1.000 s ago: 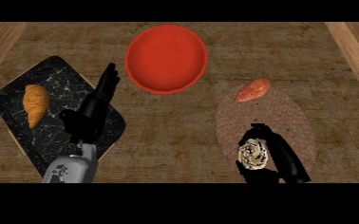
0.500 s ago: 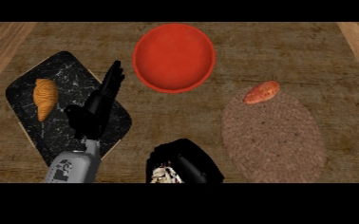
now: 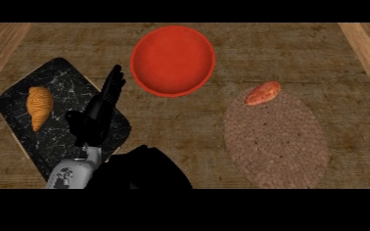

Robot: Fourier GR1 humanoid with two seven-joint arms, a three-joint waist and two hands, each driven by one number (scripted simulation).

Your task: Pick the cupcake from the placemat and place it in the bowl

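My counter is brown wood with a rough grain. A red bowl sits on it near the far side, in the middle. To my right lies a round brown placemat, woven like a basket. To my left lies a black board with white speckles, turned at a slant. The bowl, the mat and the board do not touch each other. Paler wood strips show at both far corners.
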